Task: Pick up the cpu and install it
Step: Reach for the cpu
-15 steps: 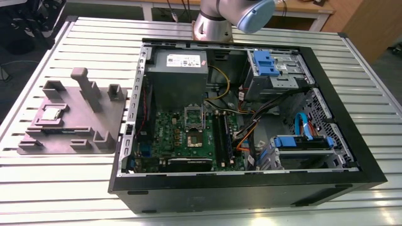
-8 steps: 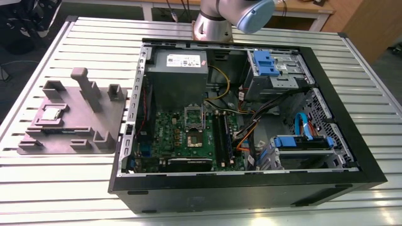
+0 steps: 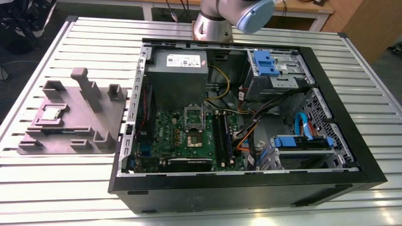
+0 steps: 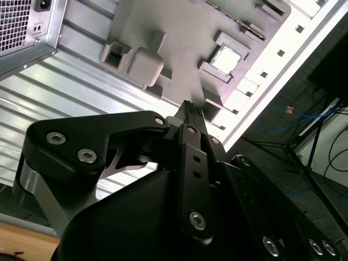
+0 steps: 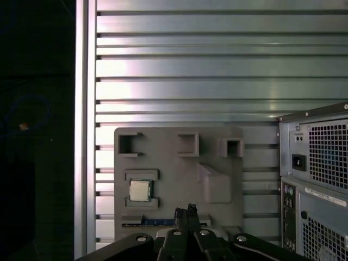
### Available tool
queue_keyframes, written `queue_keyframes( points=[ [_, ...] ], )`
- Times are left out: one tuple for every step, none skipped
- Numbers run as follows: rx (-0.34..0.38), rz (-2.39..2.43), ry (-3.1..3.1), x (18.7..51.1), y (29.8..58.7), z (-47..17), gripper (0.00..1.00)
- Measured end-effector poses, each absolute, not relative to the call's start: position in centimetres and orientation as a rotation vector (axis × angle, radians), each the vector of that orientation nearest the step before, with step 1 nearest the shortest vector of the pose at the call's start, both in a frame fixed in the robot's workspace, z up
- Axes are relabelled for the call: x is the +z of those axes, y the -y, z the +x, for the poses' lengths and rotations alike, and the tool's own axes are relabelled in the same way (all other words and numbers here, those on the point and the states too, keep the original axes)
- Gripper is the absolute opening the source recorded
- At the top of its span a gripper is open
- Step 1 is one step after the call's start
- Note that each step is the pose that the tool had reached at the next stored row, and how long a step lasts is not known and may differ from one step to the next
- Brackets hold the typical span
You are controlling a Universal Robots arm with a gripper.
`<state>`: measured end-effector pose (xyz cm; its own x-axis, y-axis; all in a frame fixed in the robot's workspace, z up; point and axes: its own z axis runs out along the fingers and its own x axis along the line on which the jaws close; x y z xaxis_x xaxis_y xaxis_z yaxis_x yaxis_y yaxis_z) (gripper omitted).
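The cpu [image 3: 52, 113] is a small silver square lying flat in a recess of the grey holder plate [image 3: 94, 129], at the exterior view's left of the open computer case. It also shows in both wrist views, cpu [image 5: 140, 191] and cpu [image 4: 227, 58]. My gripper [image 5: 185, 210] hangs well above the holder plate [image 5: 179, 168], off to one side of the cpu, fingers pressed together and holding nothing. The gripper [image 4: 190, 106] is apart from everything below. The motherboard's cpu socket [image 3: 192, 133] lies inside the case.
The open black case [image 3: 251, 186] holds the green motherboard [image 3: 169, 141], a grey power supply [image 3: 179, 70], cables and blue drive brackets [image 3: 264, 63]. The arm's base [image 3: 213, 26] stands behind the case. A blue memory stick [image 5: 163, 222] lies on the holder. The slatted table edge [image 5: 87, 109] is close.
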<state>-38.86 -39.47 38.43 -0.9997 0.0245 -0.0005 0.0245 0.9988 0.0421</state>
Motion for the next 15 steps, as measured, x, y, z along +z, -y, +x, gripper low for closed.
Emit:
queue_keyframes(
  points=[
    [0.066, 0.039, -3.140, 38.43, 39.47, -38.96, 0.10],
    [0.066, 0.039, -3.140, 38.43, 39.47, -39.05, 0.10],
    [0.066, 0.039, -3.140, 38.43, 39.47, -39.14, 0.10],
    [0.066, 0.039, -3.140, 38.43, 39.47, -39.22, 0.10],
    [0.066, 0.039, -3.140, 38.43, 39.47, -39.31, 0.10],
    [0.066, 0.039, -3.140, 38.43, 39.47, -39.39, 0.10],
    [0.066, 0.039, -3.140, 38.43, 39.47, -39.48, 0.10],
    [0.066, 0.039, -3.140, 38.43, 39.47, -39.55, 0.10],
    [0.066, 0.038, -3.140, 38.43, 39.47, -39.56, 0.10],
    [0.066, 0.038, -3.140, 38.43, 39.47, -39.56, 0.10],
    [0.066, 0.038, -3.140, 38.43, 39.47, -39.57, 0.10],
    [0.066, 0.038, -3.140, 38.43, 39.47, -39.57, 0.10],
    [0.066, 0.039, -3.140, 38.43, 39.47, -39.58, 0.10],
    [0.066, 0.039, -3.140, 38.43, 39.47, -39.58, 0.10],
    [0.066, 0.039, -3.140, 38.43, 39.47, -39.58, 0.10]
  ],
)
